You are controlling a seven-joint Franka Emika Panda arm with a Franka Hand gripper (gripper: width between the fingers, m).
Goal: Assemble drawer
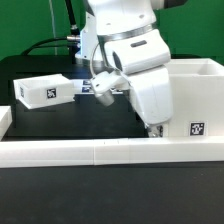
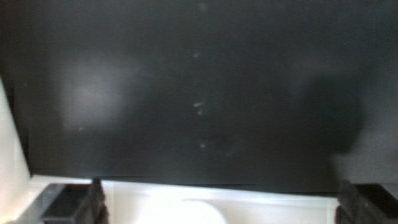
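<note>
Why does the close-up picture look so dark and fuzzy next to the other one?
Wrist view: almost filled by the matte black table surface, soft and unfocused, with faint grey sheen; the dark gripper fingertips blur at the edge. Exterior view: evenly lit, the white plastic open-top tray and large white boxy casing fairly crisp, no strong glare.

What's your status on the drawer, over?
Jaws wide open, low beside the casing. One tray lies apart at the exterior view's left, not inserted. White border bar close in front.
</note>
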